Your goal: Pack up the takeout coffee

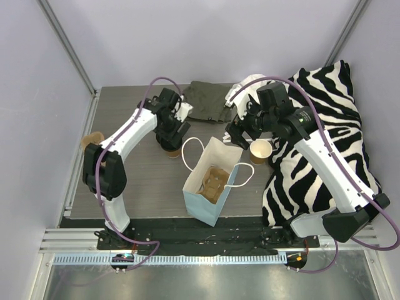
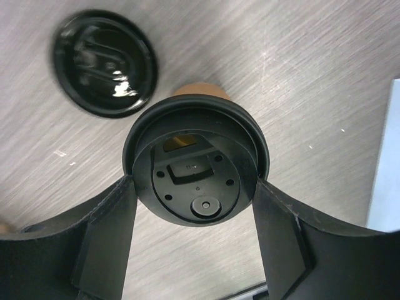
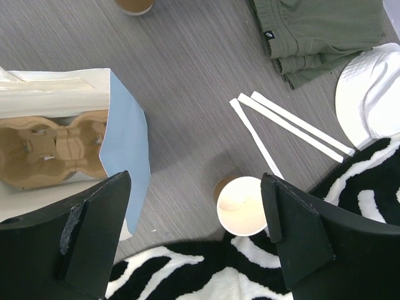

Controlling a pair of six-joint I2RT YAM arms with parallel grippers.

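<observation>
Left jaws clasp the takeout coffee (image 2: 197,169), loose lid (image 2: 103,62) beside; right jaws wide above lidless cup (image 3: 240,206) by bag (image 3: 129,134)

I see small tan kraft-paper cup with round black plastic lid (image 2: 197,181): held in left gripper, lid seated on, sip slot and small vent dots on top. It's left of surface's centre, roughly midway between near and far edges.
</observation>
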